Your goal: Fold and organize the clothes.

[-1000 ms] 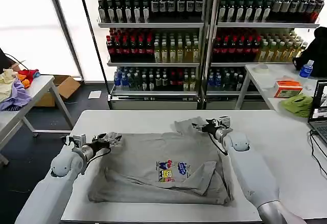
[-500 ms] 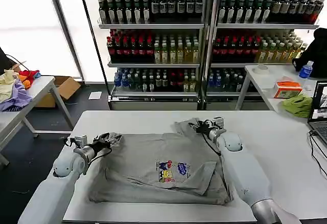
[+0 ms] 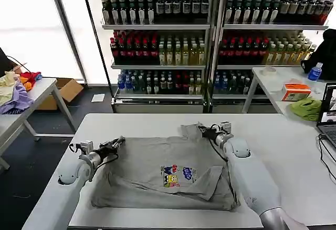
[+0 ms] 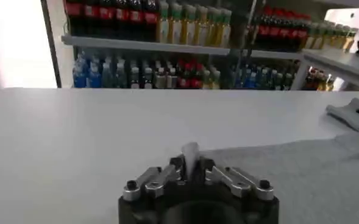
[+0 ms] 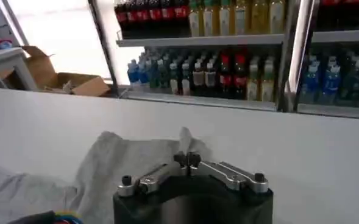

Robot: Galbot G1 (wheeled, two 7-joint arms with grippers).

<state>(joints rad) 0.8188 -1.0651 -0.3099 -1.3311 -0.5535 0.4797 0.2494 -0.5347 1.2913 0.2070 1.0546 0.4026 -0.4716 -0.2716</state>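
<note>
A light grey short-sleeved shirt with a small multicoloured chest print lies spread on the white table, its lower part folded up. My left gripper is shut on the shirt's left far corner; a pinch of grey cloth stands up between its fingers. My right gripper is shut on the right far part, by the sleeve. Cloth rises between its fingers too.
Shelves of bottled drinks stand behind the table. A side table at the left carries a colourful fabric heap. At the right are a green cloth, an orange box, a blue bottle and a laptop.
Both grippers have closed on the shirt's far edge. The left gripper has dropped slightly toward the table; the right has shifted a little left.
</note>
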